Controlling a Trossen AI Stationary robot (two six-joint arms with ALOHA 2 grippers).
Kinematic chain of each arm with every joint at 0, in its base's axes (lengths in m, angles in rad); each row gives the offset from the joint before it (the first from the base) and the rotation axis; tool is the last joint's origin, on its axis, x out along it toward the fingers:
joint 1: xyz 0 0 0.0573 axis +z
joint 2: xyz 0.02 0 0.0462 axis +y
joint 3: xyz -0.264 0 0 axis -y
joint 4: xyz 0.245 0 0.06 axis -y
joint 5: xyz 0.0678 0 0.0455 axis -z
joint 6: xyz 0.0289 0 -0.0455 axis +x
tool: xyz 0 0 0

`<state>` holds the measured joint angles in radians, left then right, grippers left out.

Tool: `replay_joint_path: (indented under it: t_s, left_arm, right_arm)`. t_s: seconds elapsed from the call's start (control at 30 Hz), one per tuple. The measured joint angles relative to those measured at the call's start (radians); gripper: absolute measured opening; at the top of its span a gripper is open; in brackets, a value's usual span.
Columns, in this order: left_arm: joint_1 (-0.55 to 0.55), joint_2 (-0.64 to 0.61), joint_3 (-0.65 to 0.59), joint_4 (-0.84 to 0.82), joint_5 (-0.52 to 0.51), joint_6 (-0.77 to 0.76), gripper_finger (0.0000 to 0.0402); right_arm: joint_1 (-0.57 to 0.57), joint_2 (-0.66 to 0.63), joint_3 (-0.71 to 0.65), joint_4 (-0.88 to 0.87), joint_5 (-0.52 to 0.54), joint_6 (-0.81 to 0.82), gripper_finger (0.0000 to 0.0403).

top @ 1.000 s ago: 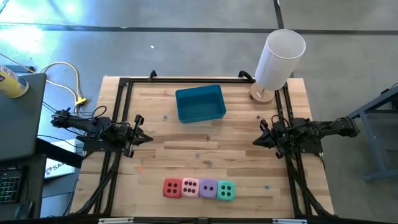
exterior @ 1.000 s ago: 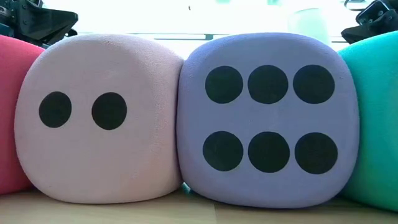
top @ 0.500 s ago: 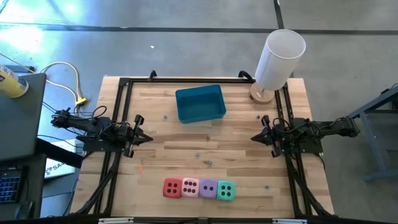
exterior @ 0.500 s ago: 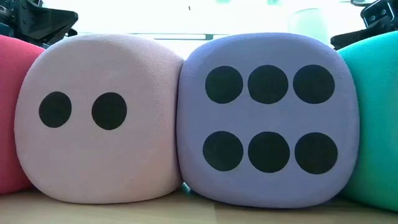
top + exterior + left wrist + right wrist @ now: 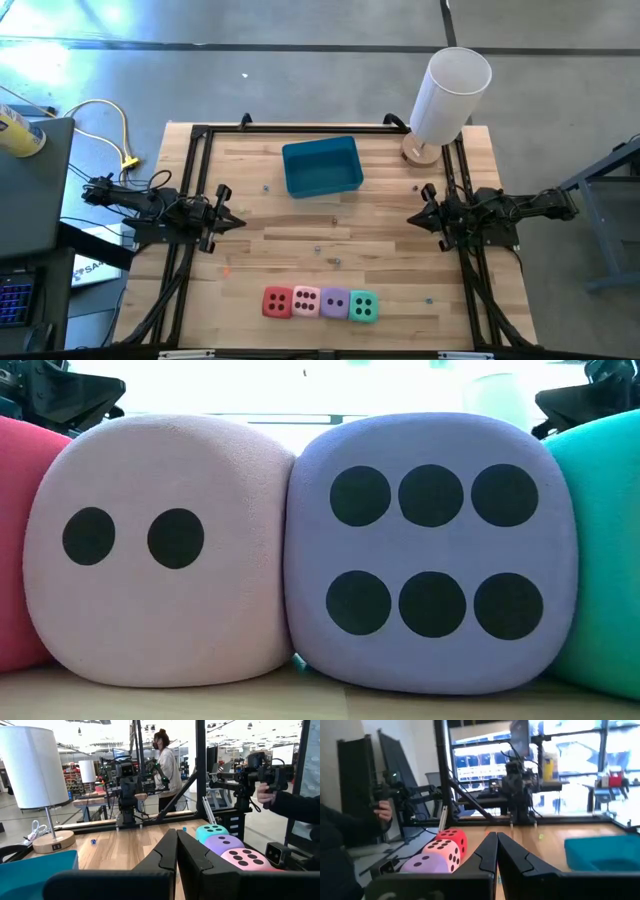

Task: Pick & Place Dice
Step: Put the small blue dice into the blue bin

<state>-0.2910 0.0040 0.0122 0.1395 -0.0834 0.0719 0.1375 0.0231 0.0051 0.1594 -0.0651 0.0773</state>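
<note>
Four dice stand in a touching row on the table near its near edge: red (image 5: 277,301), pink (image 5: 306,301), purple (image 5: 334,302) and teal (image 5: 363,306). The low view fills with the pink die (image 5: 165,550) and purple die (image 5: 430,550). My left gripper (image 5: 232,220) hovers by the table's left edge, shut (image 5: 176,840), far from the dice. My right gripper (image 5: 414,219) hovers by the right edge, also shut (image 5: 497,842). Both point toward the table's middle.
A blue bin (image 5: 322,166) sits open toward the far edge, between the arms. A white lamp (image 5: 447,100) stands at the far right corner. Black frame rails run along the table's sides. A person's hand (image 5: 265,795) holds a device beyond the near edge.
My right arm has shifted a little toward the table's far edge. The dice and my left arm have kept still.
</note>
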Motion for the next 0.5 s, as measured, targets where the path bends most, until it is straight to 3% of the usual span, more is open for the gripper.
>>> replay_joint_path:
  t_s: [0.13,0.3,0.5]
  left_arm:
    - [0.000,0.000,0.000,0.000,0.000,-0.022,0.0000]
    - [0.000,0.000,0.000,0.000,0.000,-0.090,0.0000]
    - [0.000,0.000,0.000,0.000,0.000,-0.102,0.0000]
  right_arm:
    - [0.000,0.000,0.000,-0.001,0.006,0.005,0.0002]
    - [0.000,0.000,0.000,0.013,-0.068,0.012,0.0002]
    - [0.000,0.004,0.003,0.131,-0.088,0.021,0.0002]
